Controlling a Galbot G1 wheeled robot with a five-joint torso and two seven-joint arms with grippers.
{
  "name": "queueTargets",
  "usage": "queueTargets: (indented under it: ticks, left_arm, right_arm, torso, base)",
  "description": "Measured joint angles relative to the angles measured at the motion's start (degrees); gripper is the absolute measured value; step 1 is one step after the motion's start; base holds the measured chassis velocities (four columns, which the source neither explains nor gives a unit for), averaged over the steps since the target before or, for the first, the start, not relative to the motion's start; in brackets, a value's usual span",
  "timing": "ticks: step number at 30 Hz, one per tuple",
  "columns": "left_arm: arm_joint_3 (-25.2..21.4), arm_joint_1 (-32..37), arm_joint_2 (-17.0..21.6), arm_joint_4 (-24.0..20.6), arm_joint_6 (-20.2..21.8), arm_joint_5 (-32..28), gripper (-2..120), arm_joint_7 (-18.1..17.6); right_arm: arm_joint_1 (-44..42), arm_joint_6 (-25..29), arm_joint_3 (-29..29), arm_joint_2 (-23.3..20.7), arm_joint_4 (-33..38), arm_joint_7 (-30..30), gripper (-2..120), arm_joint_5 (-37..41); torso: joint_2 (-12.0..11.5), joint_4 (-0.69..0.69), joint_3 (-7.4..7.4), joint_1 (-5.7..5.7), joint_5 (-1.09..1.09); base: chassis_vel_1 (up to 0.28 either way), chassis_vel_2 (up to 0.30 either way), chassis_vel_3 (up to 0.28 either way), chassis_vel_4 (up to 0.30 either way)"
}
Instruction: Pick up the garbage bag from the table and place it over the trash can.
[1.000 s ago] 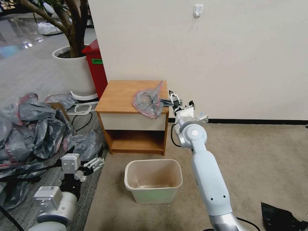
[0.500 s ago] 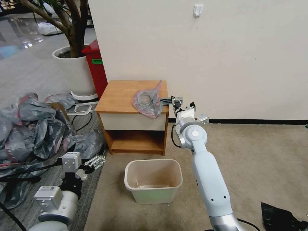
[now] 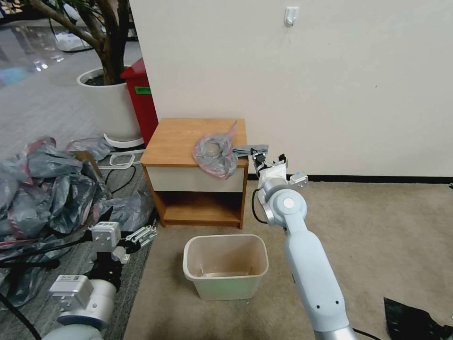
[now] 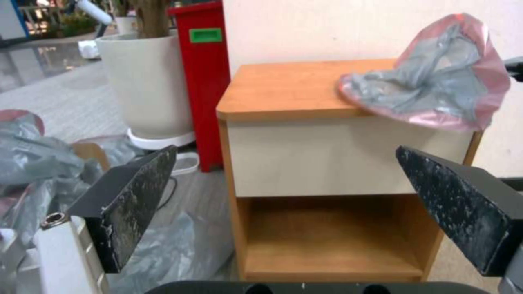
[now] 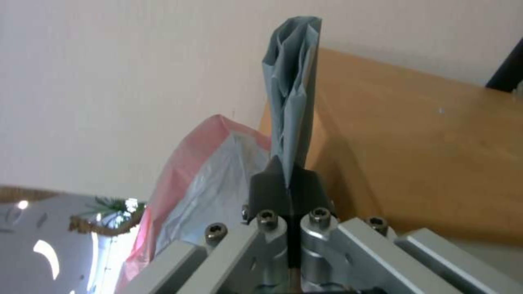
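The garbage bag, crinkly grey with a pink rim, lies on the front right corner of the table and droops over the white drawer front. My right gripper sits at the table's right edge, shut on a folded grey strip of the bag. The wrist view shows its fingers pinched together on that strip, with the pink rim beside them. The beige trash can stands open on the carpet in front of the table. Low at the left, my left gripper is open and holds nothing, facing the table and bag.
A heap of similar grey bags covers the floor at the left. A red bin and a white plant pot stand behind the table's left side. The wall runs close behind. Black plastic lies at the bottom right.
My right gripper has drawn back a little toward me along the table's right edge, and has closed on the grey strip. The bag has shifted slightly. The left gripper has barely moved.
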Motion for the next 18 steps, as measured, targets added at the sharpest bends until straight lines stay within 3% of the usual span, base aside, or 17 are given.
queueTargets:
  ticks: [6, 12, 18]
  left_arm:
    - [0.3, -0.3, -0.3, 0.0, -0.1, 0.1, 100, 0.1]
    - [0.4, -0.6, -0.2, 0.0, -0.4, 0.2, 100, 0.4]
    - [1.0, -1.1, 0.1, 0.2, -0.5, 0.2, 100, 0.6]
  right_arm:
    - [-6.7, 0.0, -4.2, -1.8, 6.3, 2.5, 0, -2.2]
    - [-18.0, 0.0, -9.4, -2.0, 17.6, 6.8, 0, -4.2]
    - [-23.6, 0.3, -11.8, -2.9, 22.2, 9.2, 0, -4.8]
  torso:
    - [0.0, 0.00, 0.00, 0.00, 0.00]
    - [0.0, 0.00, 0.00, 0.00, -0.01]
    - [0.0, -0.01, 0.00, 0.00, -0.01]
  base:
    - [0.000, 0.000, 0.000, 0.000]
    - [0.000, 0.000, 0.000, 0.000]
    - [0.000, 0.000, 0.000, 0.000]
